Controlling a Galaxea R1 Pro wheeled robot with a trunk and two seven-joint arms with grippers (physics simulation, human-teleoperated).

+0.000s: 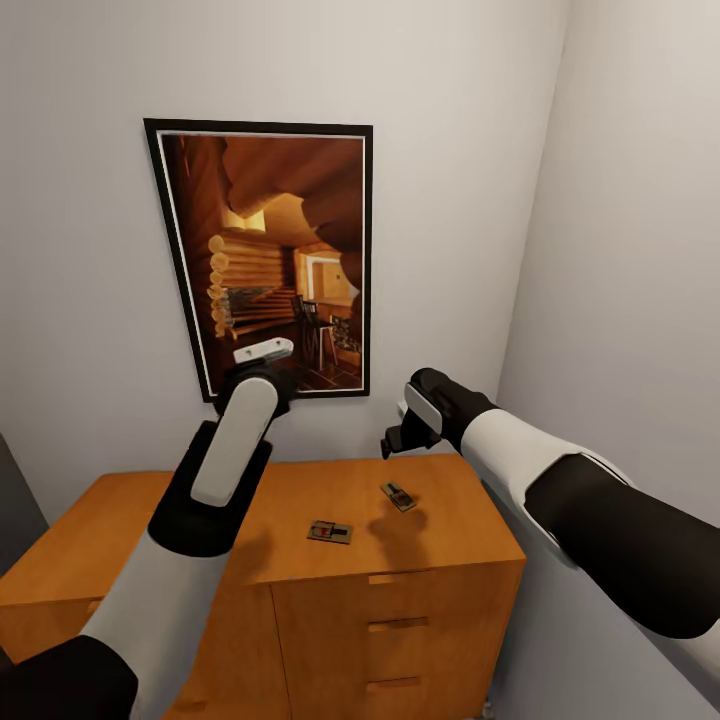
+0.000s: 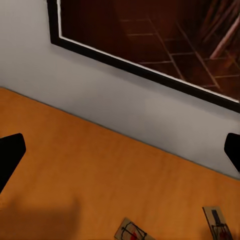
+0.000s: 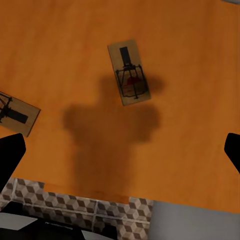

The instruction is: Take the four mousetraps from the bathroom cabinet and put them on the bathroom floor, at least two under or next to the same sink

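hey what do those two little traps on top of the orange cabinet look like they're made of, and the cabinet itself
The two small flat tan mousetraps look like bare pale wood boards carrying dark metal wire, each with a red spot. The long orange-brown cabinet looks like smooth wood or veneer with a satin finish: even colour, faint grain, soft shadows. Being a render, that is uncertain.

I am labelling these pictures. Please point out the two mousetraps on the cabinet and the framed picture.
left mousetrap (image 1: 329, 532), head view, middle of its board.
right mousetrap (image 1: 398, 496), head view, middle of its board.
framed picture (image 1: 270, 260), head view, middle of the log-cabin image.
cabinet (image 1: 300, 485), head view, bare top surface.
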